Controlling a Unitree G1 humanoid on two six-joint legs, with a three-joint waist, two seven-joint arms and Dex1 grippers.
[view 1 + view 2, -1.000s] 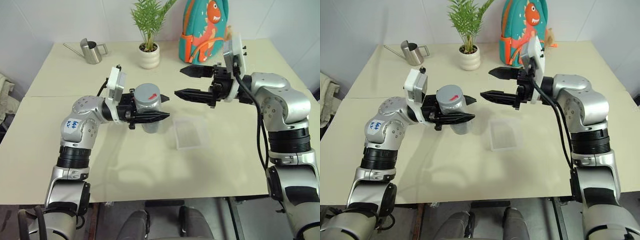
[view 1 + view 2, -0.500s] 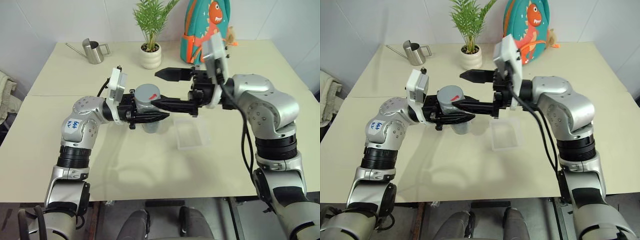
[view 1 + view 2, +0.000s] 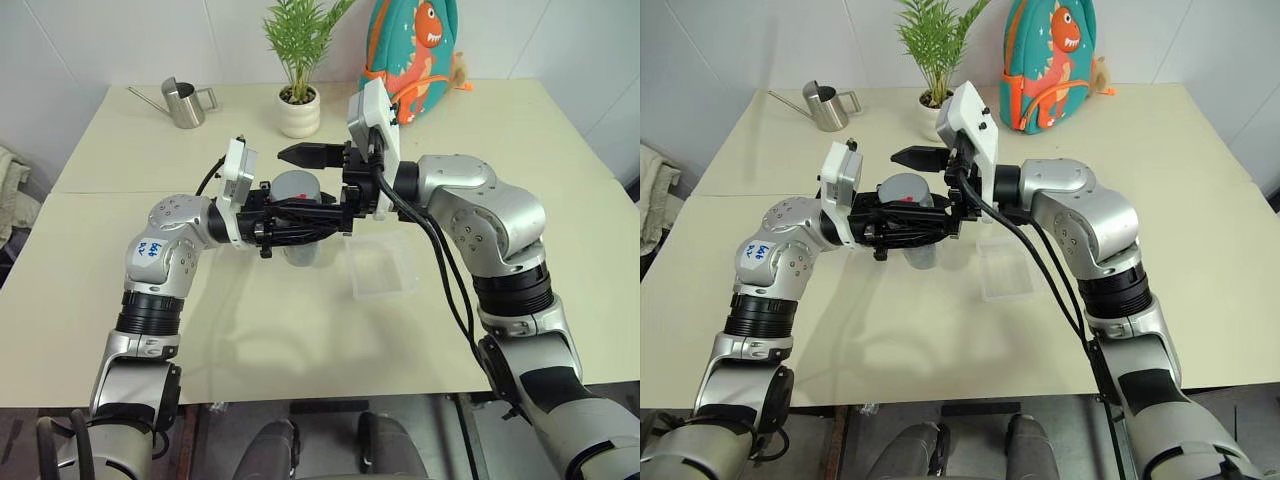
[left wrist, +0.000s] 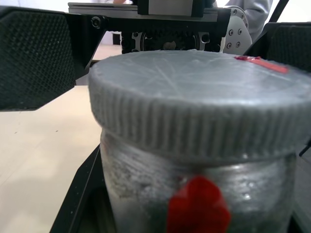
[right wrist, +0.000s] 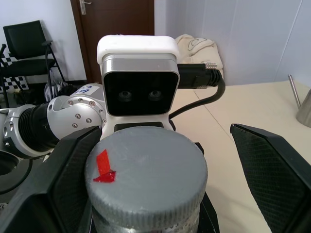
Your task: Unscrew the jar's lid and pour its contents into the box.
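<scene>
The left gripper is clamped on the small shiny silvery-grey cylindrical jar with a red mark on its side, holding it upright above the pale table. The round grey ribbed lid sits on the jar. The right gripper stands wide apart, one black finger on either side of the lid, not gripping it. The shallow clear plastic box lies on the table just beside the jar, below the right arm
</scene>
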